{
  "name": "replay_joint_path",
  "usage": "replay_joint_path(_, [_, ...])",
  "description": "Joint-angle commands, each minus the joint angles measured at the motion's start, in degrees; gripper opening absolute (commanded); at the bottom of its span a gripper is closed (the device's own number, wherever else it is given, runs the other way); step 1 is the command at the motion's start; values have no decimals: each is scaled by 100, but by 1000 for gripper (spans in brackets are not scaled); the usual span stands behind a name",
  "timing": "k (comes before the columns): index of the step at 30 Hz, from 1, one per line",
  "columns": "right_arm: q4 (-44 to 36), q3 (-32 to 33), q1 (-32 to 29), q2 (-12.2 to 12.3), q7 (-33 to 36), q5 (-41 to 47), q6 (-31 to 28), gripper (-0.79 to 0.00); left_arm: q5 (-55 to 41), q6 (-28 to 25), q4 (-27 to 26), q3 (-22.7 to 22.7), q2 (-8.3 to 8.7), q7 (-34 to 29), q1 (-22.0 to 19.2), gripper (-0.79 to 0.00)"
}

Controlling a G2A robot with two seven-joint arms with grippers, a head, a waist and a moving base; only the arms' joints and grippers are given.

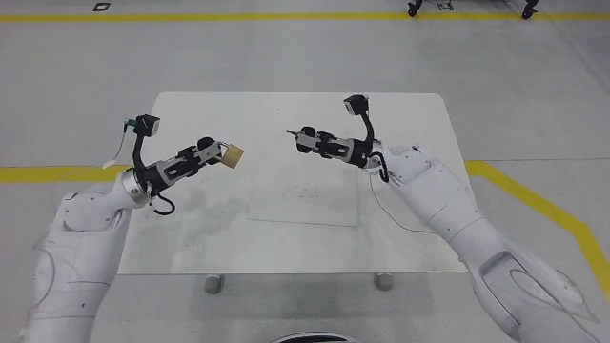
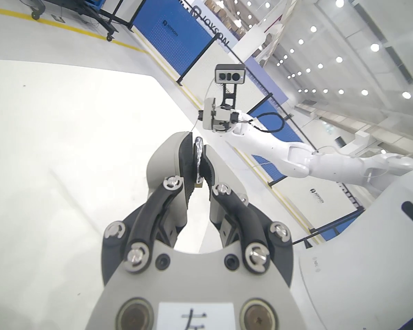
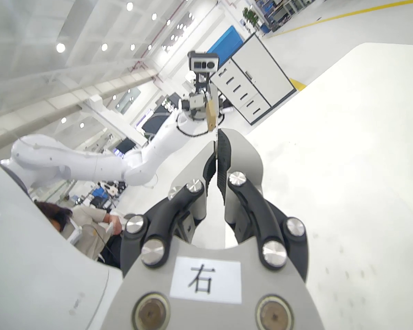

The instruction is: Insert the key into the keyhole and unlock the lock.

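Brass lock point(image 1: 232, 156), clamped in the left gripper point(image 1: 215, 151) above the worktop point(image 1: 410, 119), faces the key point(image 1: 290, 133) pinched in the right gripper point(image 1: 299, 137), the two held apart, apparently to line up the keyhole.

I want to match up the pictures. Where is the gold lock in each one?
Top view: the lock sits in the left gripper, over the white table, left of the middle.
Left wrist view: part of the lock peeks between that gripper's fingers, near the middle.
Right wrist view: the lock is far off beyond the right gripper, held by the other arm.
Shared landmark: the white table.
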Motion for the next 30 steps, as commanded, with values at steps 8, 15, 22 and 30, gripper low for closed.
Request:
replay_joint_path(8, [125, -326, 212, -349, -719, -60, -218, -785, -2593, 2557, 1095, 997, -166, -1584, -863, -785])
replay_joint_path(15, [382, -127, 141, -381, -935, 75, -733, -785, -2991, 3065, 2076, 1393, -292, -2244, -1513, -785])
replay_joint_path(22, [470, -56, 138, -375, -906, 87, -664, -785, -3187, 3126, 2329, 1534, -354, -2655, -1743, -785])
replay_joint_path(30, [456, -52, 124, -374, -920, 84, -637, -785, -3154, 3371, 2206, 1587, -364, -2355, -1637, -785])
